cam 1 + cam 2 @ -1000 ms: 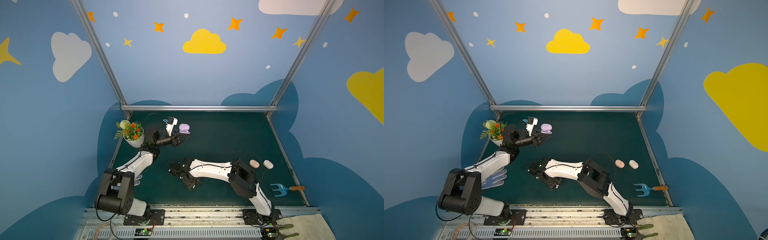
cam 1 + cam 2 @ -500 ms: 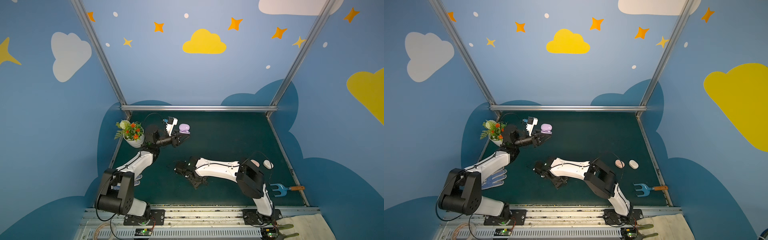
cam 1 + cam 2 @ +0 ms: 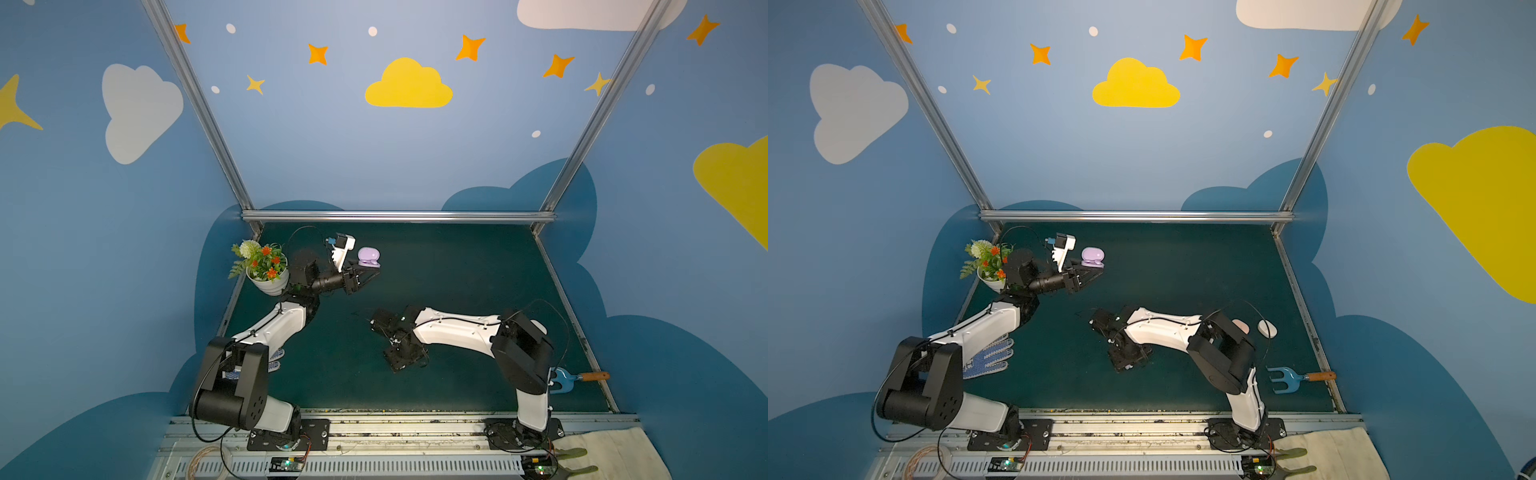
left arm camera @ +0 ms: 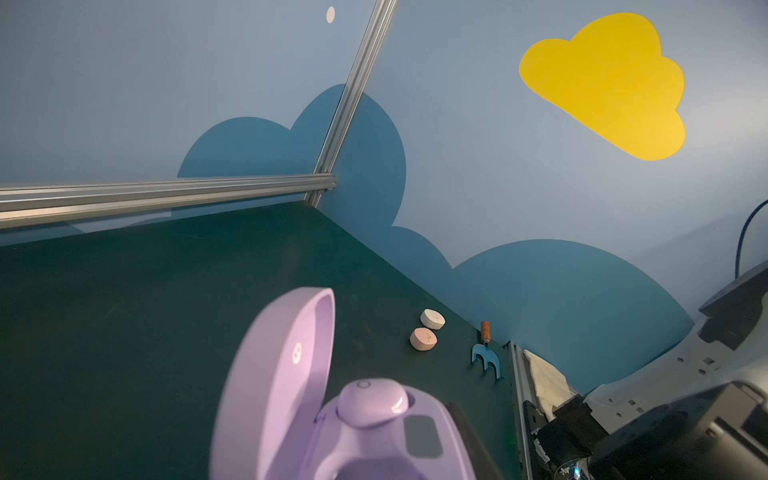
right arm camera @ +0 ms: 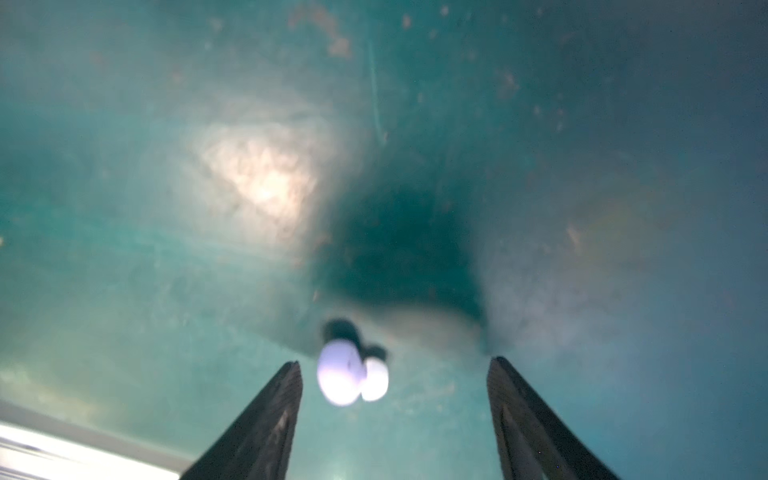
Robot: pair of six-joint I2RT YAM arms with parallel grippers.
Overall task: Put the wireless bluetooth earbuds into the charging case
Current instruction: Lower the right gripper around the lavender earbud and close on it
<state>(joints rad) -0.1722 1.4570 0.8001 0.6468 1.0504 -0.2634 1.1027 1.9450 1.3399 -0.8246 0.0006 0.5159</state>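
Right wrist view is blurred; glare and dark shadow mark the desk (image 5: 124, 249) ahead of the right tool (image 5: 395, 363).

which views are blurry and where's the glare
Right wrist view: soft throughout, the earbud between the open right hand's fingers is a smeared blob, with a glare patch and a dark shadow on the mat. Left wrist view: the purple case up close is slightly soft, the background sharper. Both top views: sharp, evenly lit.
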